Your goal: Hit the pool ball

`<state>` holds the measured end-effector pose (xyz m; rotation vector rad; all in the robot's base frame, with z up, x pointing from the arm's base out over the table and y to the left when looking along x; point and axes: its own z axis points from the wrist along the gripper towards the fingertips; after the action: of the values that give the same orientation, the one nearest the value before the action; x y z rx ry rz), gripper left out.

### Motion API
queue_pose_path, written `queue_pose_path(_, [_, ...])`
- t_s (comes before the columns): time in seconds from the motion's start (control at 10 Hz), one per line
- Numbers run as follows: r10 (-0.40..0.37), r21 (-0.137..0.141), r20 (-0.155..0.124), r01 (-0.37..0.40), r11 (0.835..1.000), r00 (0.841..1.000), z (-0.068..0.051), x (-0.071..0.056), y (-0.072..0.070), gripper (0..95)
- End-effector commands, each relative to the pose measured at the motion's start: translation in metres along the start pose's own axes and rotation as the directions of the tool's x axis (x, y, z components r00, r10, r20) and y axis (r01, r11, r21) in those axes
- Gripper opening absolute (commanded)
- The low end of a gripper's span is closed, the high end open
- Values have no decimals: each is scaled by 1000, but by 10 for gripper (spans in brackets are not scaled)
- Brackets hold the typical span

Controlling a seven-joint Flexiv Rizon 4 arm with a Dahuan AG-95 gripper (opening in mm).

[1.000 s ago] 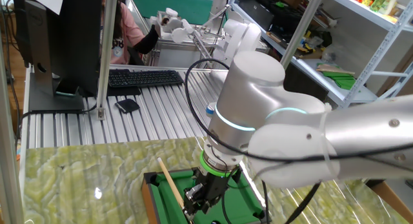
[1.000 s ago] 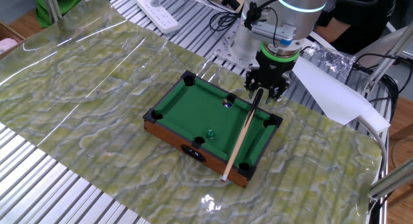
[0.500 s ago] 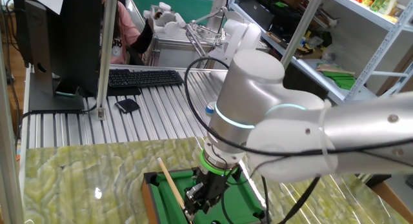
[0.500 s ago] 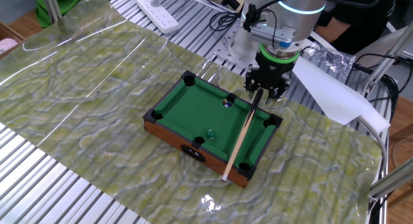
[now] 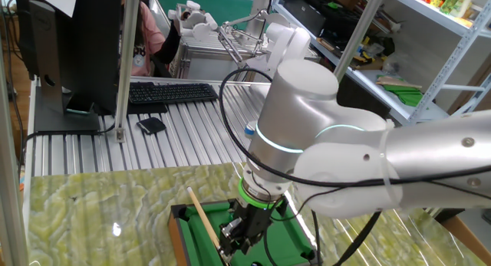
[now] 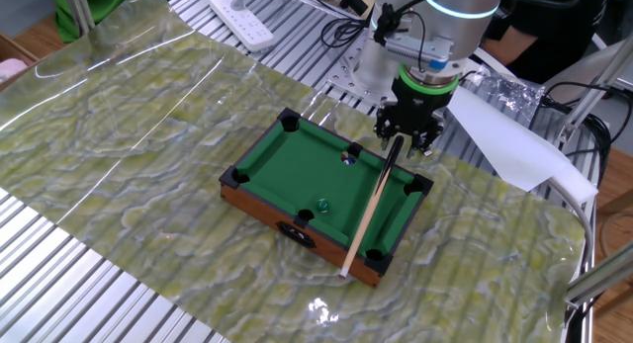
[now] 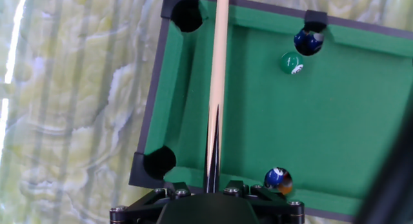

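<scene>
The mini green pool table (image 6: 297, 155) lies on the marbled mat, and the hand view looks down on its felt (image 7: 335, 121). A thin wooden cue stick (image 6: 368, 213) slants across the table's right side, with my gripper (image 6: 404, 145) shut on its upper end. In the hand view the cue stick (image 7: 218, 69) runs straight out from the gripper (image 7: 213, 179). The pool ball (image 6: 348, 158), dark with a pale spot, sits just left of the gripper, and in the hand view the pool ball (image 7: 279, 179) lies to the right of the fingers. The arm leaves most of the table (image 5: 178, 220) in view.
A dark blue ball (image 7: 308, 41) lies by a far side pocket. The green ball (image 6: 321, 203) is near the table's front rail. A keyboard (image 5: 173, 92) and monitor (image 5: 73, 44) stand behind the mat. White paper (image 6: 504, 135) lies to the right.
</scene>
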<state>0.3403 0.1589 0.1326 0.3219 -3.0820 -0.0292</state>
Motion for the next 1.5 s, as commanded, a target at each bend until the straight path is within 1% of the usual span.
queue_pose_path(0.1, [5, 5, 7, -5, 1000, 1000, 0, -2, 0, 380])
queue_pose_path(0.5, [38, 16, 6, -38, 999, 999, -1, -1, 0, 380])
queue_pose_path(0.6, [57, 19, 1, -57, 998, 998, -1, 1, 1, 380])
queue_pose_path(0.7, [82, 19, -4, -82, 996, 997, 1, 4, 2, 380])
queue_pose_path(0.8, [92, 19, 2, -92, 996, 996, 4, 9, 2, 380])
queue_pose_path(0.9, [98, 19, 6, -98, 995, 995, 5, 13, 2, 570])
queue_pose_path(1.0, [102, 20, 11, -102, 995, 995, 7, 20, 1, 570])
queue_pose_path(1.1, [96, 26, 9, -96, 995, 995, 6, 24, -1, 570])
queue_pose_path(1.2, [94, 59, -5, -94, 994, 996, 2, 26, -2, 570])
queue_pose_path(1.3, [91, 73, -6, -91, 993, 996, 0, 26, -1, 570])
queue_pose_path(1.5, [101, 65, -4, -100, 993, 995, 1, 27, 2, 570])
